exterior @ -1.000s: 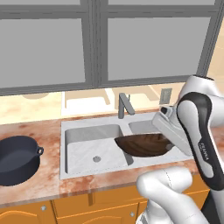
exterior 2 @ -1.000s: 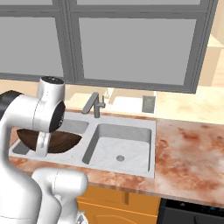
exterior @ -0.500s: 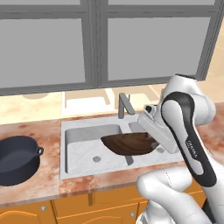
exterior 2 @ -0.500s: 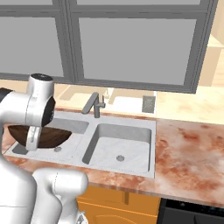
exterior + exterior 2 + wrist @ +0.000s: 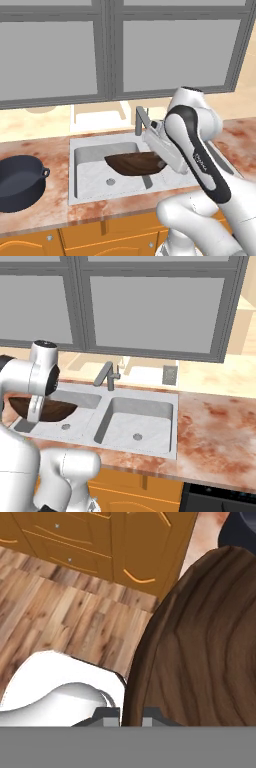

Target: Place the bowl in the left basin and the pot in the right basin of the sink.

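Note:
The brown wood-grain bowl (image 5: 133,164) hangs tilted over the left basin (image 5: 92,177) of the sink (image 5: 73,150). My gripper (image 5: 161,159) is shut on its right rim. In the hand view the bowl (image 5: 200,652) stands on edge between the fingertips of my gripper (image 5: 131,719). From the right base view the bowl (image 5: 50,409) sits partly behind my arm, above the left basin (image 5: 75,423). The right basin (image 5: 142,418) holds nothing. The dark navy pot (image 5: 17,182) rests on the counter left of the sink.
An angular grey faucet (image 5: 142,119) stands at the sink's back edge, close behind the bowl. Marbled counter (image 5: 220,426) runs to the right of the sink. Orange cabinet doors (image 5: 100,542) and wood floor (image 5: 60,622) lie below.
My arm has carried the bowl leftward, from over the divider and right basin to over the left basin. The pot has stayed put.

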